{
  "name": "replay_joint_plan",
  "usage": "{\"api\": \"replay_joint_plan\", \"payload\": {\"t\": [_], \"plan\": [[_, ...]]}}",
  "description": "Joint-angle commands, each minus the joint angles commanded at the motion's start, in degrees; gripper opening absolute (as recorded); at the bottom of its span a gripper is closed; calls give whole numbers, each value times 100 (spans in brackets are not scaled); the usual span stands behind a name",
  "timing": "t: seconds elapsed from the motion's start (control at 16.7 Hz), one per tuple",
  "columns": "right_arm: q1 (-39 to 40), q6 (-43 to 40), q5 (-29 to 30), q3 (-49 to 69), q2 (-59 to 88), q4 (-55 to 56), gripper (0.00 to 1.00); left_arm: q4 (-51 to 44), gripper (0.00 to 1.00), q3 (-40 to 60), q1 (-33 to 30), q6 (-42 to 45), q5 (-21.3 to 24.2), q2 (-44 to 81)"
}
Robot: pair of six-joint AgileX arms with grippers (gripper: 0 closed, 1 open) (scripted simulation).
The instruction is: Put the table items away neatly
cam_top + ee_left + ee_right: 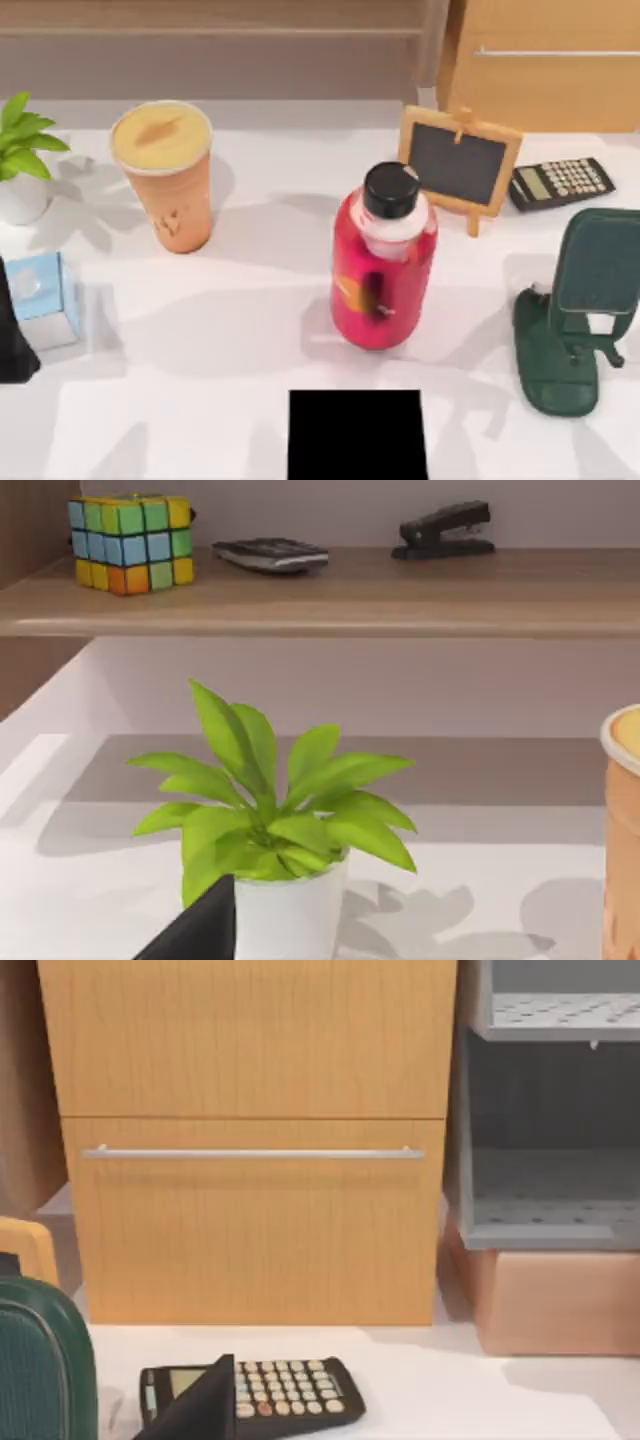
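Top view is showing the orange cup (pixel 165 175) standing upright at the table's (pixel 250 340) rear left, near a potted plant (pixel 22 150). Gripper openings cannot be told. Any grasp should be keeping the cup vertical.

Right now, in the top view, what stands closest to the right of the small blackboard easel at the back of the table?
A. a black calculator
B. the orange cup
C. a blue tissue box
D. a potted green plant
A: the black calculator lies just to the right of the blackboard easel, while the potted plant, orange cup and blue box are all on the table's left side.
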Motion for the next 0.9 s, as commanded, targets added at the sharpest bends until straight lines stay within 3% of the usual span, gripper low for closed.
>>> {"api": "replay_joint_plan", "payload": {"t": [0.42, 0.9], "plan": [[-110, 115, 3, 861, 898, -637, 100, 0, 100, 0, 0, 0, 0, 0], [-526, 551, 13, 4273, 5023, -3056, 100, 0, 100, 0, 0, 0, 0, 0]]}}
